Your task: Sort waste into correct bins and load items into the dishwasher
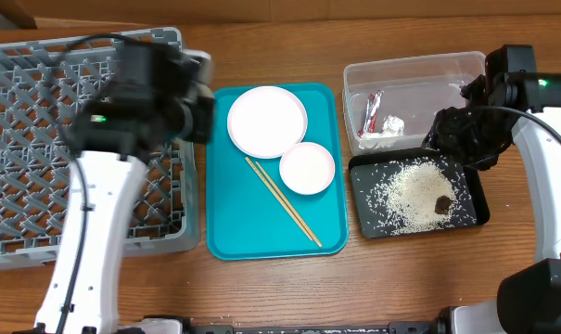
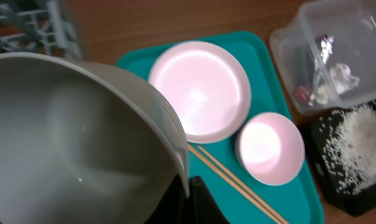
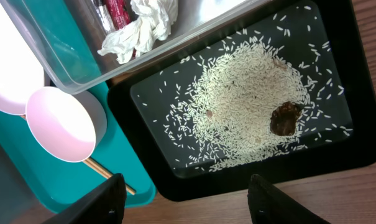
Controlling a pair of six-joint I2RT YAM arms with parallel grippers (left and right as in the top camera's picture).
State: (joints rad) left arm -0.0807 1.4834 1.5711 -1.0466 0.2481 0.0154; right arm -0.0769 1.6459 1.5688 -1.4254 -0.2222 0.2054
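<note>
Looking down from overhead, the grey lattice dish rack (image 1: 39,186) fills the left of the wooden surface (image 1: 261,288). The left arm (image 1: 95,195) is poised over the rack's right edge, and its tool is hidden beneath it in this view. A smooth teal tray (image 1: 234,223) at centre carries the round white plate (image 1: 267,121), the pinkish-white bowl (image 1: 307,168) just beside it, and the slender wooden chopsticks (image 1: 282,200) lying diagonally. None of these is yet loaded. At right, the clear tub (image 1: 354,79) holds the crumpled napkin (image 1: 391,124) and the shiny wrapper (image 1: 373,109). The shallow black tray (image 1: 479,209), nearer the robot, holds scattered rice (image 1: 410,190) and a lumpy brown scrap (image 1: 443,202). Dry litter and food waste thus appear to be kept apart.

Left wrist view: the left tool (image 2: 188,194) is clamped on the rim of a glossy pale grey bowl (image 2: 63,137). The bowl is held tilted, probably for carriage to the rack, whose pegs show at upper left.

Right wrist view: the right tool (image 3: 186,186) hangs above the black tray, its fingers spread apart and empty. The waste seems sorted.
</note>
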